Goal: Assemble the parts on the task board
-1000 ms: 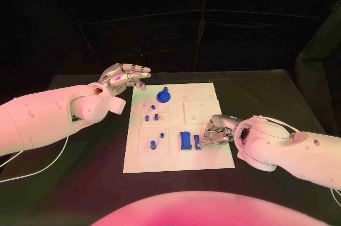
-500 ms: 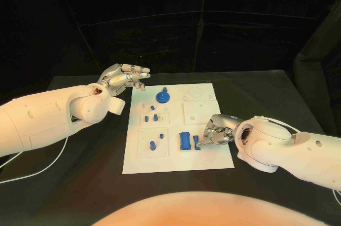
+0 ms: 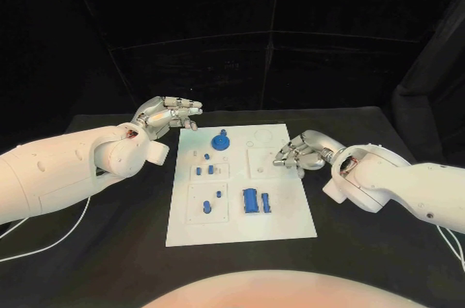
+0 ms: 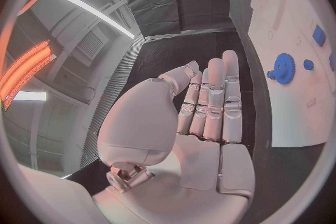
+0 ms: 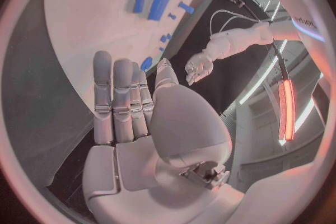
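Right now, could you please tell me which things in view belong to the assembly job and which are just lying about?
Belonging to the job:
- white task board
- blue gear
- two long blue bars
- small blue pieces
- left hand, holding nothing
- right hand, holding nothing

Just lying about:
- black table
- white cable

The right silver many-fingered hand (image 3: 298, 153) has left the two long blue block parts (image 3: 256, 201) near the front of the white task board plate (image 3: 287, 220), where its fingers reached a second ago. It now sits farther back over the board's right edge, holding nothing, fingers extended together. The shorter block (image 3: 265, 202) now lies uncovered beside the longer one (image 3: 251, 201).
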